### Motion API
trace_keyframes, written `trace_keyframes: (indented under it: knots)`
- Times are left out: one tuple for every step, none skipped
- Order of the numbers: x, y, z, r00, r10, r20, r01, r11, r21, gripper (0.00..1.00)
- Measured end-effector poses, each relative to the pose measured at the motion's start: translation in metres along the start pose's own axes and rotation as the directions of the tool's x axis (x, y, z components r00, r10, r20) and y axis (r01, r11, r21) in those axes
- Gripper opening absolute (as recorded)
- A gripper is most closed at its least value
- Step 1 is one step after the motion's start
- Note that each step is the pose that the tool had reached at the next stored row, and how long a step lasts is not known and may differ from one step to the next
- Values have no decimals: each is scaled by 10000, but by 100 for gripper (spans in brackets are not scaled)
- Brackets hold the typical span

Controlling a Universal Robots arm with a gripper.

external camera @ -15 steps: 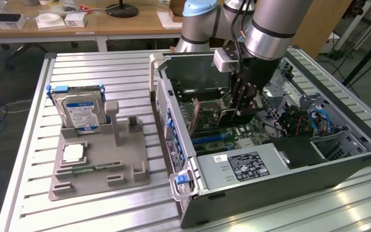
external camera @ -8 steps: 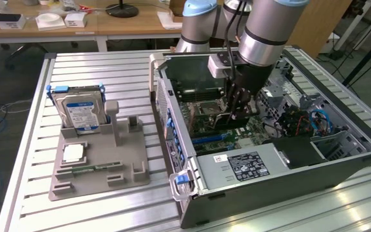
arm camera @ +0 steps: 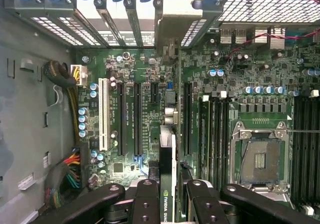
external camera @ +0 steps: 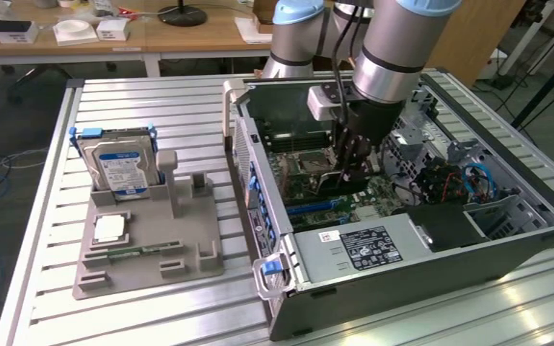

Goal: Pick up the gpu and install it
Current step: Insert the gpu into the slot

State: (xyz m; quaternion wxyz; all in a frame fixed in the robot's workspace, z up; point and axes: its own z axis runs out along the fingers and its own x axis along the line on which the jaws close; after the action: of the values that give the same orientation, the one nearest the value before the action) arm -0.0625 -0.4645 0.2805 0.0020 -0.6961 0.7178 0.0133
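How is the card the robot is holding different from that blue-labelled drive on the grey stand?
The gpu is a thin black card, gripped edge-on inside the open computer case; the hard drive is a thicker silver block with a blue label, standing untouched in the stand outside it. Both are upright.

Inside the open computer case (external camera: 508, 238), the gripper (arm camera: 167, 196) holding the gpu (arm camera: 167, 149) hangs over the motherboard (arm camera: 140, 99). Case walls hem it in; the power supply (external camera: 363, 249) and cable bundle (external camera: 450, 180) crowd nearby, leaving the expansion slots (arm camera: 129, 119) reachable from above.
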Motion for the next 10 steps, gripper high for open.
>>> trace_keyframes:
  knots:
    - [0, 3, 7, 10000, 0, 0, 0, 10000, 0, 26]
    - [0, 6, 14, 10000, 0, 1, 0, 10000, 0, 26]
    - [1, 9, 21, 10000, 0, 0, 0, 10000, 0, 26]
    - [1, 12, 28, 10000, -1, 0, 1, 10000, 0, 26]
    - [1, 14, 35, 10000, -1, 0, 1, 10000, 0, 26]
    - [1, 17, 42, 10000, 0, 1, 0, 10000, 0, 26]
    - [2, 20, 48, 10000, -1, 0, 1, 10000, 0, 26]
    - [2, 22, 55, 10000, -1, 0, 1, 10000, 0, 26]
    - [2, 26, 62, 10000, 0, 0, 0, 10000, 0, 26]
    - [2, 29, 67, 10000, 0, 0, 0, 10000, 0, 26]
